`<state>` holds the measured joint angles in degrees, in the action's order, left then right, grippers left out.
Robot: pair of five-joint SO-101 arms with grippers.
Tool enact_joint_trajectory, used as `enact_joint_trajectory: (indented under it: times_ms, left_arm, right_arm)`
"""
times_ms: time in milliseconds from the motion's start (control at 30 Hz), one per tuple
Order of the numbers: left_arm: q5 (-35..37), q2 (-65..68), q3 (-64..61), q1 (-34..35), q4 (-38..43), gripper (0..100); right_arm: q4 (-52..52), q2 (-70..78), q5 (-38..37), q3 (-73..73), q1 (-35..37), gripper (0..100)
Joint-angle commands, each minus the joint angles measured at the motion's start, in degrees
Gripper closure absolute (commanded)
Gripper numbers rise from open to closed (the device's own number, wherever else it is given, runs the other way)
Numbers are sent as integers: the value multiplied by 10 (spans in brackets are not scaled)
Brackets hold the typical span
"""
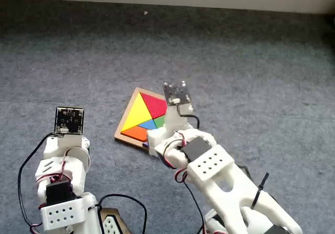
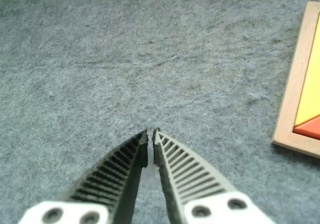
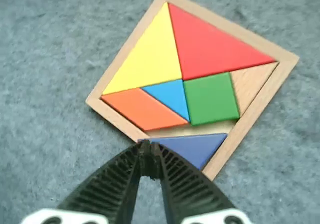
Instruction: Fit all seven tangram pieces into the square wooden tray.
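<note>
The square wooden tray (image 3: pixel 285 66) lies on grey carpet, also seen in the high view as the tray (image 1: pixel 127 112). In it lie a yellow triangle (image 3: pixel 147 58), a red triangle (image 3: pixel 210 46), an orange parallelogram (image 3: pixel 142 108), a small blue triangle (image 3: pixel 172 93) and a green square (image 3: pixel 210 98). An indigo triangle (image 3: pixel 195 146) rests at the tray's near corner, with a strip of bare wood between it and the others. My right gripper (image 3: pixel 148 156) is shut, its tips at that triangle's pointed corner. My left gripper (image 2: pixel 150 135) is shut over bare carpet, to the left of the tray's rim (image 2: pixel 295 78).
A small plain-wood triangle piece lies beside the green square. The right arm (image 1: pixel 209 163) stretches from the front right over the tray's near side. The left arm (image 1: pixel 63 160) stands at the front left. Grey carpet (image 1: pixel 235 61) surrounds the tray.
</note>
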<state>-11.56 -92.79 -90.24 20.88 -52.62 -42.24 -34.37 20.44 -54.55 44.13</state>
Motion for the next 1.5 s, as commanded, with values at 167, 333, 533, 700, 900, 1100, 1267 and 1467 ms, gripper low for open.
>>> enact_joint_trajectory:
  times_ms: [167,333,533,700,900,1100,1267,1467]
  left_arm:
    - [0,-8,11,3,3,948]
    - [0,-8,11,3,3,948]
    - [0,-8,11,3,3,948]
    - [-1,-8,11,3,3,948]
    - [-1,-8,11,3,3,948]
    - [-1,-8,11,2,3,948]
    - [-2,-8,11,-12,0,948]
    - [-2,-8,11,-12,0,948]
  right_arm:
    - [27,100,-11,-13,14,995]
    - [87,225,-12,37,-73,995]
    - [46,269,-47,131,-104,995]
    - [-46,244,-47,148,-102,995]
    - [-70,121,-47,144,-84,995]
    - [2,93,-27,143,-87,995]
    - [84,189,-3,147,-90,995]
    - [136,309,-2,175,-121,995]
